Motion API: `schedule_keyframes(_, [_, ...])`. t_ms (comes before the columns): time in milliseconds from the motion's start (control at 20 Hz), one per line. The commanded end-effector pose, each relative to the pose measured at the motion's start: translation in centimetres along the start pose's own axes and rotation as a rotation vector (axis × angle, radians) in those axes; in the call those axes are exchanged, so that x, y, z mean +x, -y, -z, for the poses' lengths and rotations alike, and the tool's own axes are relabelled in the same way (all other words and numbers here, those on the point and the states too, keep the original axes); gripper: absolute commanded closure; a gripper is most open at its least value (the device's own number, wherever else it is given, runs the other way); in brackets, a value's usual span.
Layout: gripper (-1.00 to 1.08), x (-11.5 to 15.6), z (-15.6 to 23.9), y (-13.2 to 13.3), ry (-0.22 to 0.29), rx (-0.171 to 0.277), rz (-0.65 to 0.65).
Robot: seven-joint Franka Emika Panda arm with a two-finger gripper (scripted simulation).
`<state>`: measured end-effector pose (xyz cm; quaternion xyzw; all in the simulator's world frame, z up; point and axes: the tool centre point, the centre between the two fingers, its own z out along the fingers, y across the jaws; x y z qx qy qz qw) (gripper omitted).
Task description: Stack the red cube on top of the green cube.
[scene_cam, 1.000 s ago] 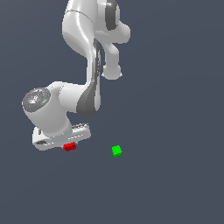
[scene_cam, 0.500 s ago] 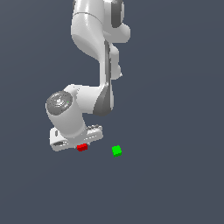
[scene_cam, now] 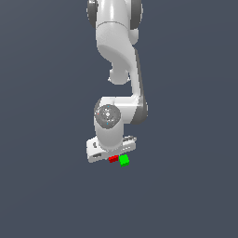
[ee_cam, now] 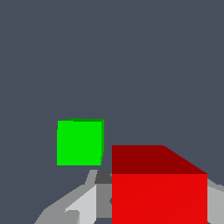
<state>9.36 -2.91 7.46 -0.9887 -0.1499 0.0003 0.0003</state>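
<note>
The red cube (scene_cam: 112,159) shows just under the white hand, and my gripper (scene_cam: 112,157) is shut on it. Right beside it, on the exterior view's right, sits the green cube (scene_cam: 124,161) on the dark grey floor; the two look almost touching there. In the wrist view the red cube (ee_cam: 158,192) fills the near corner between the grey fingers (ee_cam: 85,202). The green cube (ee_cam: 79,142) lies farther from the camera and off to one side, not under the red one. The hand hides the fingertips in the exterior view.
The white arm (scene_cam: 116,51) rises straight above the hand. Around the cubes there is only the plain dark grey floor (scene_cam: 186,186).
The arm has swung toward the exterior view's right, carrying the red cube from well left of the green cube to right next to it. The green cube has not moved.
</note>
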Motion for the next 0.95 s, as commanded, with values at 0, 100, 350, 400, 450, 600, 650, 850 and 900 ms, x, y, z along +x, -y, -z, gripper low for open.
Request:
schedule_keyframes(0, [1.08, 0.6, -0.6, 2.1, -0.001, -0.001, -0.001])
schedule_keyframes(100, [1.08, 1.1, -1.0, 3.4, -0.001, -0.001, -0.001])
schedule_keyframes(350, [1.08, 1.6, -1.4, 4.9, -0.001, -0.001, -0.001])
schedule_keyframes(400, [1.08, 1.6, -1.4, 4.9, -0.001, -0.001, -0.001])
schedule_keyframes(450, [-0.92, 1.6, -1.4, 4.9, -0.001, -0.001, -0.001])
schedule_keyframes(600, [-0.92, 1.6, -1.4, 4.9, -0.001, -0.001, -0.001])
schedule_keyframes(650, [-0.92, 1.6, -1.4, 4.9, -0.001, -0.001, -0.001])
schedule_keyframes(850, [-0.92, 1.6, -1.4, 4.9, -0.001, -0.001, -0.001])
schedule_keyframes(900, [-0.92, 1.6, -1.4, 4.9, -0.001, -0.001, -0.001])
